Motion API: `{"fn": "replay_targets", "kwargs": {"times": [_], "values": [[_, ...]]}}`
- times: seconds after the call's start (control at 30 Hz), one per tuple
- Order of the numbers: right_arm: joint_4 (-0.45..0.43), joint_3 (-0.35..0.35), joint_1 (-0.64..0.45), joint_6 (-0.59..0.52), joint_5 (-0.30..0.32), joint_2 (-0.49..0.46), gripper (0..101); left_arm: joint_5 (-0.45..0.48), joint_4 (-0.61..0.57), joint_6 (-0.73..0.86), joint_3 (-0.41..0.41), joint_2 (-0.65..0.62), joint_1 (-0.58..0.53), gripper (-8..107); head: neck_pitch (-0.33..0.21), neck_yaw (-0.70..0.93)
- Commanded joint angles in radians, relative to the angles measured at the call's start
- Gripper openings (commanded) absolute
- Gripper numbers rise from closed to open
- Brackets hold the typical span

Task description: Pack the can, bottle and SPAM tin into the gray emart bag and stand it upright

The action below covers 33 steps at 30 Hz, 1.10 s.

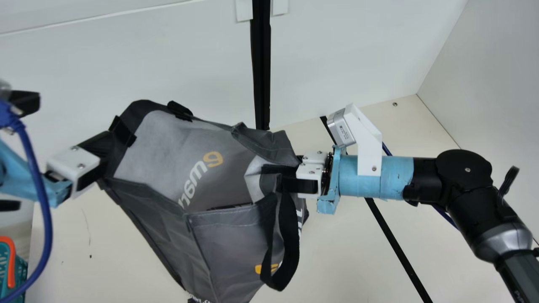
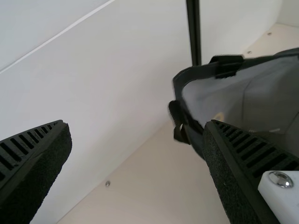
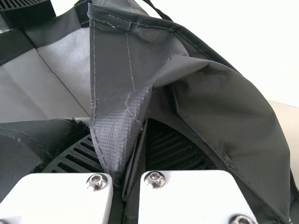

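In the main view the gray emart bag (image 1: pixel 236 185) is tilted, its mouth spread wide, a black handle hanging below my right gripper (image 1: pixel 290 176). That gripper is clamped on folded fabric at the bag's right side; the right wrist view has the fold of the bag (image 3: pixel 117 107) pinched between the fingers of the right gripper (image 3: pixel 126 158). My left gripper (image 1: pixel 65 124) stands at the left, one finger against or just beside the bag's left rim. In the left wrist view, the left gripper (image 2: pixel 138 140) has its fingers wide apart, nothing between them, and the bag's rim (image 2: pixel 189 74) lies beyond one finger.
A teal basket-like object (image 1: pixel 19 273) with an orange edge is at the main view's lower left. The white back wall (image 1: pixel 168 63) rises behind the bag, with a black vertical strip (image 1: pixel 262 75). A black strip (image 1: pixel 396 248) crosses the cream table (image 1: pixel 337 248).
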Motion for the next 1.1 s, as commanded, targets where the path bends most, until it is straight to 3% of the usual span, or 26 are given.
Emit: {"fn": "replay_targets", "kwargs": {"times": [0.0,0.7,1.07], "values": [[0.000,0.000,0.000,0.000,0.000,0.000,0,-0.004,0.032,-0.021,0.026,-0.029,0.014,90,-0.023,-0.001],[-0.002,0.000,0.000,0.000,0.000,0.000,0,0.051,0.435,-0.306,0.288,-0.254,0.086,90,-0.023,-0.001],[-0.002,0.000,0.000,0.000,0.000,0.000,0,0.037,0.538,-0.447,0.452,-0.387,0.097,90,-0.023,-0.001]]}}
